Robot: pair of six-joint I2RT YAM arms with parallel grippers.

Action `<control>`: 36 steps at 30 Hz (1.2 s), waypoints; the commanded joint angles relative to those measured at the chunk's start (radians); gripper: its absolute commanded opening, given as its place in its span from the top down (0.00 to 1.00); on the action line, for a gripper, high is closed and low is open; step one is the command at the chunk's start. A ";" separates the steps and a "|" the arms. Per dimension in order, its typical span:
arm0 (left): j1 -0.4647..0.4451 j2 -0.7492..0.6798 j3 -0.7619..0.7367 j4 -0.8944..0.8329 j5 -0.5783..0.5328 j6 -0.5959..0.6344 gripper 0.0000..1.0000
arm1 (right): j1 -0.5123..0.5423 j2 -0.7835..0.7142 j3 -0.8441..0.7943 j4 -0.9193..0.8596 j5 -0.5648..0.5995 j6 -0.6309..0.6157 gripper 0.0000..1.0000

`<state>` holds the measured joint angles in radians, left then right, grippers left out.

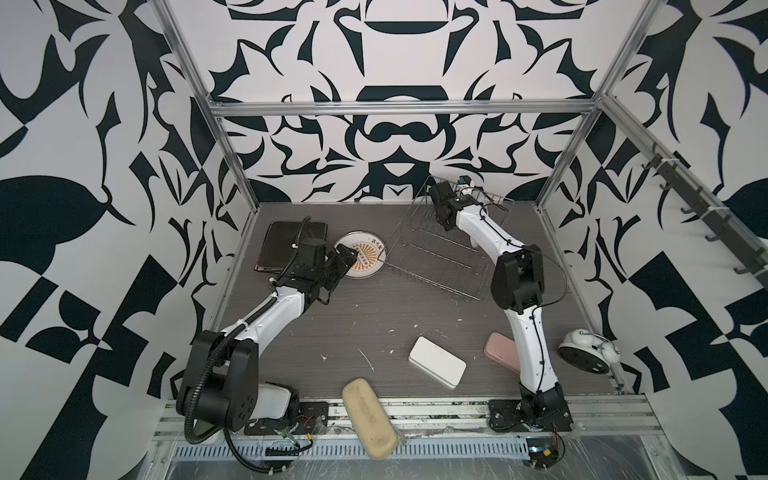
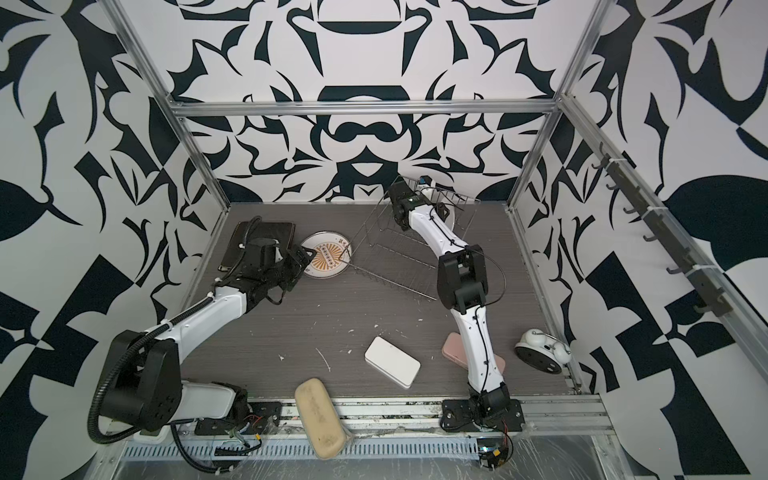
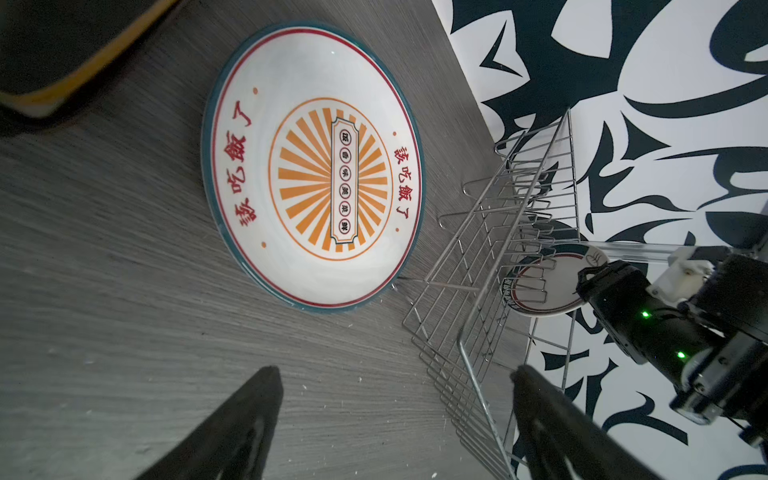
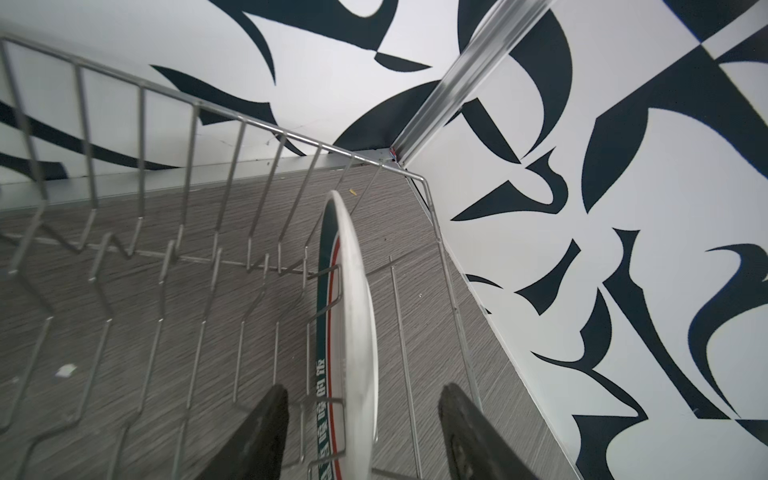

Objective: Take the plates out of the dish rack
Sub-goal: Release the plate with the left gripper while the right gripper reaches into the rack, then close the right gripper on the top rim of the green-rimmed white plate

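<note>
Right tool (image 4: 365,388) straddles racked plate (image 4: 351,291), not touching; plate's lower edge cut off

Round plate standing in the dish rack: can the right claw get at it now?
Probably yes. In the right wrist view the right claw straddles the round plate at its rim, jaws apart either side. One dish rack prong hugs its printed face and might snag a jaw.

Dish rack (image 4: 282,132) prongs and corner wall (image 4: 519,232) hem the upright plate (image 4: 353,324).
</note>
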<state>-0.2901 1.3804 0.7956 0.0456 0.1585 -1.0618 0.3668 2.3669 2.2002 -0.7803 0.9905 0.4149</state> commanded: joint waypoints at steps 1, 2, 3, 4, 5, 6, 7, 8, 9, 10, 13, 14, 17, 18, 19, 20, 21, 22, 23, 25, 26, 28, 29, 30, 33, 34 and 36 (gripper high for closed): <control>-0.001 0.019 -0.006 0.022 0.018 -0.009 0.09 | -0.008 0.002 0.043 0.001 0.041 0.002 0.39; 0.000 0.021 -0.006 0.023 0.019 -0.009 0.09 | -0.010 0.005 0.047 -0.001 0.041 0.005 0.39; 0.000 0.022 -0.005 0.022 0.019 -0.008 0.09 | -0.013 0.008 0.051 0.001 0.038 0.006 0.39; 0.000 0.020 -0.005 0.021 0.019 -0.008 0.09 | -0.015 0.013 0.055 0.001 0.036 0.007 0.40; 0.000 0.019 -0.004 0.020 0.018 -0.008 0.09 | -0.018 0.014 0.057 0.002 0.034 0.007 0.40; 0.000 0.019 -0.004 0.019 0.018 -0.008 0.09 | -0.022 0.017 0.059 0.003 0.029 0.007 0.41; 0.000 0.018 -0.004 0.018 0.016 -0.007 0.09 | -0.025 0.020 0.061 0.004 0.023 0.008 0.42; 0.000 0.017 -0.004 0.017 0.016 -0.008 0.09 | -0.027 0.020 0.061 0.005 0.016 0.009 0.42; 0.000 0.018 -0.004 0.017 0.016 -0.007 0.09 | -0.030 0.022 0.059 0.005 0.009 0.010 0.44; 0.000 0.019 -0.003 0.017 0.015 -0.008 0.09 | -0.032 0.024 0.059 0.005 0.002 0.013 0.45; 0.000 0.023 0.002 0.016 0.018 -0.009 0.09 | -0.037 0.031 0.061 0.004 -0.005 0.021 0.48; -0.001 0.023 0.002 0.016 0.019 -0.009 0.09 | -0.036 0.032 0.061 0.003 -0.005 0.023 0.48; 0.000 0.022 0.002 0.014 0.019 -0.007 0.09 | -0.036 0.032 0.061 0.003 -0.012 0.031 0.52; 0.000 0.022 0.003 0.013 0.019 -0.007 0.09 | -0.037 0.033 0.061 0.004 -0.013 0.032 0.53; 0.000 0.022 0.004 0.012 0.019 -0.007 0.09 | -0.036 0.035 0.061 0.004 -0.013 0.033 0.53; 0.000 0.021 0.005 0.010 0.020 -0.007 0.09 | -0.036 0.037 0.062 0.005 -0.013 0.033 0.54; 0.000 0.020 0.007 0.010 0.019 -0.007 0.09 | -0.037 0.039 0.064 0.004 -0.012 0.033 0.55; 0.000 0.020 0.006 0.008 0.019 -0.007 0.09 | -0.036 0.040 0.065 0.004 -0.013 0.033 0.55; 0.000 0.020 0.007 0.007 0.019 -0.006 0.09 | -0.036 0.041 0.066 0.005 -0.016 0.033 0.56; 0.000 0.019 0.007 0.004 0.018 -0.006 0.09 | -0.036 0.042 0.067 0.005 -0.021 0.033 0.57; 0.000 0.016 0.006 0.003 0.018 -0.004 0.09 | -0.036 0.043 0.066 0.004 -0.021 0.033 0.57; 0.000 0.014 0.007 0.000 0.017 -0.004 0.09 | -0.037 0.043 0.064 0.003 -0.021 0.033 0.58; 0.000 0.012 0.007 -0.002 0.014 -0.004 0.09 | -0.038 0.043 0.065 0.003 -0.021 0.032 0.59; 0.000 0.012 0.006 -0.003 0.013 -0.004 0.09 | -0.037 0.044 0.065 0.003 -0.021 0.033 0.59; 0.000 0.012 0.004 -0.005 0.013 -0.004 0.09 | -0.038 0.042 0.066 0.003 -0.023 0.033 0.61; 0.000 0.012 0.004 -0.006 0.013 -0.004 0.09 | -0.037 0.042 0.066 0.004 -0.021 0.035 0.61; 0.000 0.012 0.002 -0.006 0.013 -0.004 0.09 | -0.038 0.042 0.066 0.004 -0.022 0.035 0.63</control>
<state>-0.2901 1.3964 0.7956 0.0475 0.1734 -1.0698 0.3332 2.4191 2.2265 -0.7803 0.9596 0.4343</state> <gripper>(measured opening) 0.910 0.377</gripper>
